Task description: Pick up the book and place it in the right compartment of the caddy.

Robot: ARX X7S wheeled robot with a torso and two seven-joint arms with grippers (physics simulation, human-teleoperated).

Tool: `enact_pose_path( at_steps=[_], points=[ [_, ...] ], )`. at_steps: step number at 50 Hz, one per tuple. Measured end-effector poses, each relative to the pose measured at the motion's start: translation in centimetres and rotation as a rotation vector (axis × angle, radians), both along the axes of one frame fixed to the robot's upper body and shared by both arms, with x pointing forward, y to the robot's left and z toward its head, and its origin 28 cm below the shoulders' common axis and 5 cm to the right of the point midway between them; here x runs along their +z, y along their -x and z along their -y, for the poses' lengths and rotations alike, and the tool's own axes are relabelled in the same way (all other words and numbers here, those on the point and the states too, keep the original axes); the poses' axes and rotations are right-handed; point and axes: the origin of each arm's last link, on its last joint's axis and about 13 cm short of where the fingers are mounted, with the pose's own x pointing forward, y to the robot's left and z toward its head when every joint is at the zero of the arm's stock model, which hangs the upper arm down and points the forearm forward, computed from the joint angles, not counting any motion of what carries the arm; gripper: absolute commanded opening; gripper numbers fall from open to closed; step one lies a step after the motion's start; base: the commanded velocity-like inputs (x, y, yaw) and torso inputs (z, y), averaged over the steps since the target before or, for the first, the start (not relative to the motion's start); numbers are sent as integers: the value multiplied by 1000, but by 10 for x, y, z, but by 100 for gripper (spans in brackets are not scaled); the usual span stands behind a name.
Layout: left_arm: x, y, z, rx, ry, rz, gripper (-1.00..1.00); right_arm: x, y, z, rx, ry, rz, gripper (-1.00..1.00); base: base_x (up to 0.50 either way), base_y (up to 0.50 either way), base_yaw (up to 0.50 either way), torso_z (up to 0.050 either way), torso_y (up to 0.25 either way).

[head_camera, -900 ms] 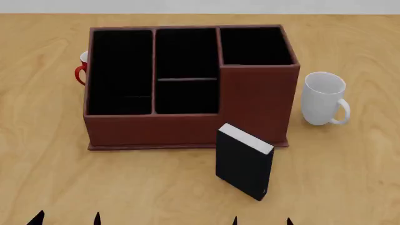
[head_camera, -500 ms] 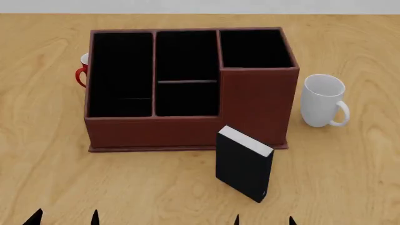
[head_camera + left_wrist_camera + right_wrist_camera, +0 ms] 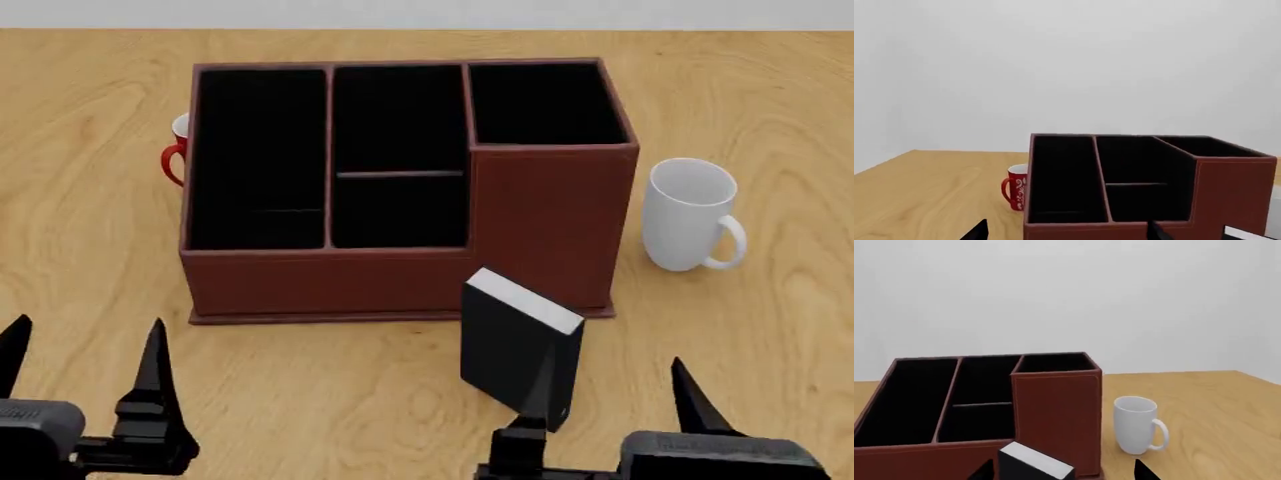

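The book stands upright on its edge just before the caddy, directly ahead of the right gripper, whose jaws are spread and empty; the left gripper, likewise spread, lies well aside.

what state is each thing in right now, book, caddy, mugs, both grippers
book: standing upright on the table, just in front of the caddy, not gripped
caddy: upright, every compartment empty
right compartment: empty
white mug: upright, right of the caddy
red mug: upright, mostly hidden behind the caddy's left end
left gripper: open, holding nothing
right gripper: open, near the book, holding nothing
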Motion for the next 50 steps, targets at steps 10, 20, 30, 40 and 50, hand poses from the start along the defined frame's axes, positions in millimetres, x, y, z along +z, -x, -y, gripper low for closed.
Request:
enact_pose_path(
  at_steps=[10, 20, 30, 40, 50],
  points=[
    [46, -8, -5, -21, 25, 67, 100, 44, -7, 8, 5, 1, 68, 100, 0, 0, 0, 0, 0],
    [95, -9, -13, 0, 33, 133, 100, 83, -10, 15, 4, 4, 121, 100, 0, 0, 0, 0, 0],
    [136, -5, -15, 2, 34, 213, 100, 113, -8, 17, 17, 25, 163, 100, 0, 0, 0, 0, 0],
    [160, -2, -15, 10, 19, 264, 100, 140, -4, 17, 32, 46, 205, 100, 0, 0, 0, 0, 0],
    [166, -2, -15, 17, 10, 283, 100, 153, -1, 17, 37, 64, 233, 100, 223, -21, 0, 0, 0]
  ],
)
